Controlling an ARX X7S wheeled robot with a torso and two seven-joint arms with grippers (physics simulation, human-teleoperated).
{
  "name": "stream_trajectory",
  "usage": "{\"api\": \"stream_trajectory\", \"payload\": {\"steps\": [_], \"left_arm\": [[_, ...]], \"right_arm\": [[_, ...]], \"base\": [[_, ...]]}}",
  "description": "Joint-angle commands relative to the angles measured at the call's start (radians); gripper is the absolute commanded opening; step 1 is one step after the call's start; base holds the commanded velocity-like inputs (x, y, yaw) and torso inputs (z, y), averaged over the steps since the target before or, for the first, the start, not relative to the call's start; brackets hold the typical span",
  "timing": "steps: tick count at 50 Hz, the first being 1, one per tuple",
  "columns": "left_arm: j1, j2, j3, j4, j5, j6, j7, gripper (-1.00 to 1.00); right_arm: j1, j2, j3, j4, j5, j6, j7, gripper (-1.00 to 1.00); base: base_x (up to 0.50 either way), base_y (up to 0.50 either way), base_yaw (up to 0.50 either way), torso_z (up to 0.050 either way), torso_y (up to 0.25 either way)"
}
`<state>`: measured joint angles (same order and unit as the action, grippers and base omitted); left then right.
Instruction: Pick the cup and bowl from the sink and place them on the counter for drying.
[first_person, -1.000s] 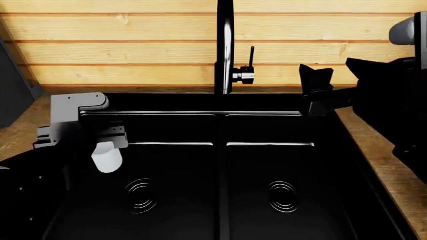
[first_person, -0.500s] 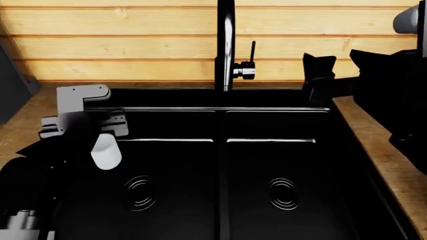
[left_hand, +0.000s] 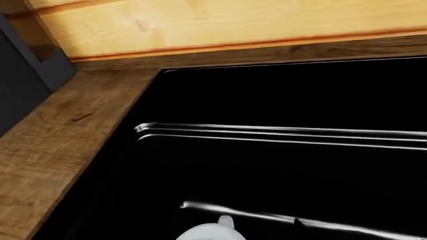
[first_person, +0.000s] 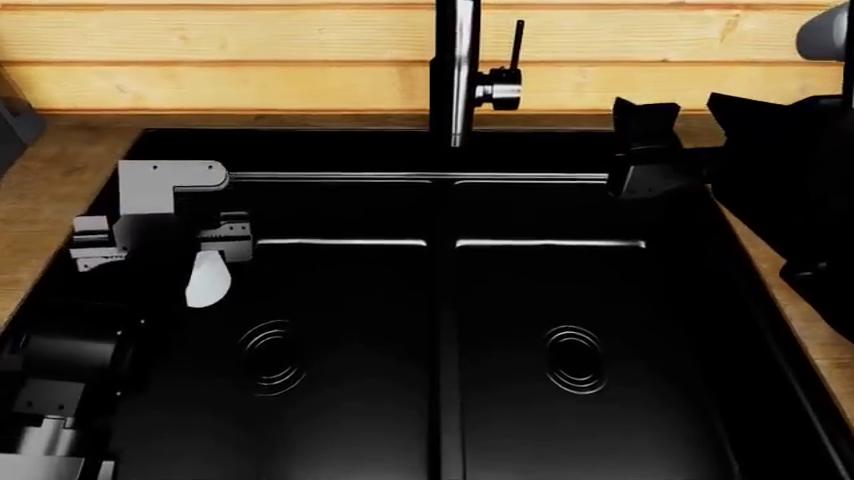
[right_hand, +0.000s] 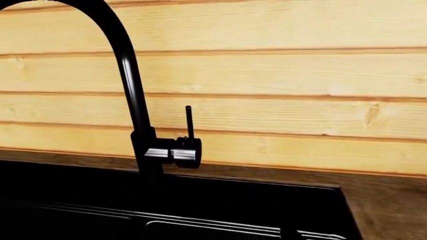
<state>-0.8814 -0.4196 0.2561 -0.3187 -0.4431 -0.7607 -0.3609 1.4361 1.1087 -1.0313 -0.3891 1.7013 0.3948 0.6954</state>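
left end effector is above the cup, which rests tilted in the sink's left basin. counter lies just left. right end effector sits far-right, can't tell if open

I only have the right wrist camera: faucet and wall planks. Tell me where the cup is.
Observer: The cup sits below the left gripper, in the left basin of the sink.
Operator: Report the bowl.
Observer: No bowl shows in any view; the basins hold only their drains and the cup.
Operator: Give me my right gripper's position.
Observer: The right gripper hovers over the sink's back right corner, to the right of the faucet.
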Motion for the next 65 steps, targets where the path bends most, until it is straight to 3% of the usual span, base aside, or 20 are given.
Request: {"api": "stream_trajectory", "payload": {"steps": [1,25,40,65], "left_arm": [[0.007,0.009,-0.008,0.028,0.006,-0.008,-0.019,1.0],[0.029,0.026,-0.076,0.002,-0.01,0.027,-0.076,1.0],[0.042,0.022,-0.125,-0.02,-0.062,0.044,-0.038,1.0],[0.009,0.042,-0.101,-0.099,-0.073,0.037,0.008,1.0]], "right_arm": [[-0.008,-0.001,0.011,-0.008,-0.012,-0.006,-0.006,1.0],[-0.008,-0.004,0.018,-0.015,-0.014,-0.004,-0.005,1.0],[-0.017,-0.007,0.017,-0.025,-0.023,-0.006,-0.005,1.0],[-0.016,-0.014,0.024,-0.033,-0.022,-0.004,0.009,1.0]], "base": [[0.0,0.0,0.0,0.008,-0.121],[0.0,0.0,0.0,0.007,-0.114],[0.0,0.0,0.0,0.002,-0.013],[0.0,0.0,0.0,0.0,0.0]]}}
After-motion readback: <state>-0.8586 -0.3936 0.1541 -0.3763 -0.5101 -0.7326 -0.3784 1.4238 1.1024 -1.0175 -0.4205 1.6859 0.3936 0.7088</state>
